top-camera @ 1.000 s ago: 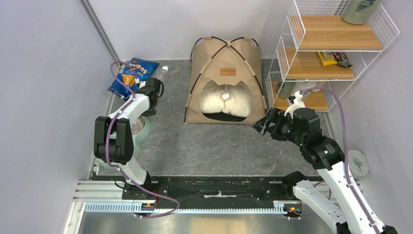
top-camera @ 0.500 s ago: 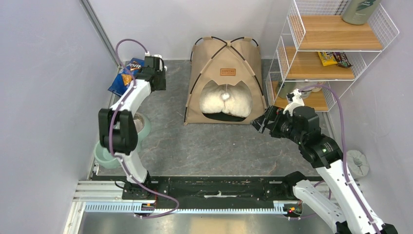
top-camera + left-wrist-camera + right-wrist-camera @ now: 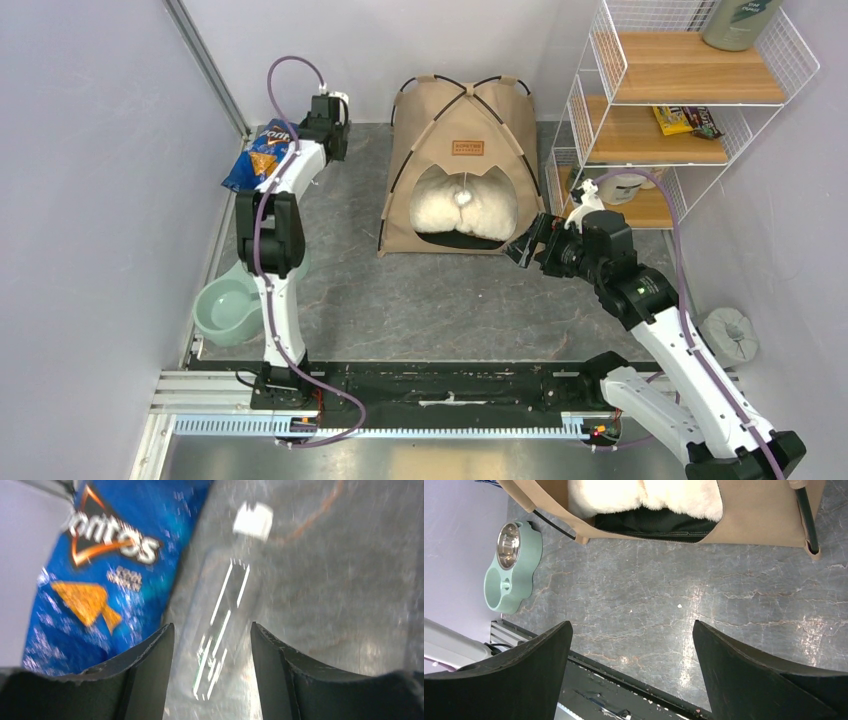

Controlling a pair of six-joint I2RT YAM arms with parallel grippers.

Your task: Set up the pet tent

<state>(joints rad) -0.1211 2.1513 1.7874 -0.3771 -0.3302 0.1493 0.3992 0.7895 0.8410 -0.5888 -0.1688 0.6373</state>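
Note:
The pet tent (image 3: pixel 465 160) stands upright at the back of the floor, tan canvas with black poles crossing at its top. A fluffy white pillow (image 3: pixel 463 210) fills its arched doorway. The right wrist view shows the tent's front edge (image 3: pixel 764 520) and the pillow (image 3: pixel 644 492). My right gripper (image 3: pixel 522 250) hovers open by the tent's front right corner, with only bare floor between its fingers (image 3: pixel 631 625). My left gripper (image 3: pixel 328 135) is far back on the left, apart from the tent. It is open (image 3: pixel 212 635) above a clear bottle (image 3: pixel 220 610) lying on the floor.
A blue Doritos bag (image 3: pixel 258 160) lies against the left wall, right beside the bottle (image 3: pixel 100 570). A green double pet bowl (image 3: pixel 228 308) sits at the near left. A white wire shelf (image 3: pixel 660 110) stands just right of the tent. The black base rail (image 3: pixel 440 385) runs along the near edge.
My left arm has swung from the pet bowl to the far left corner, over the chips bag and bottle, its jaws widening. My right gripper has crept left towards the tent's corner.

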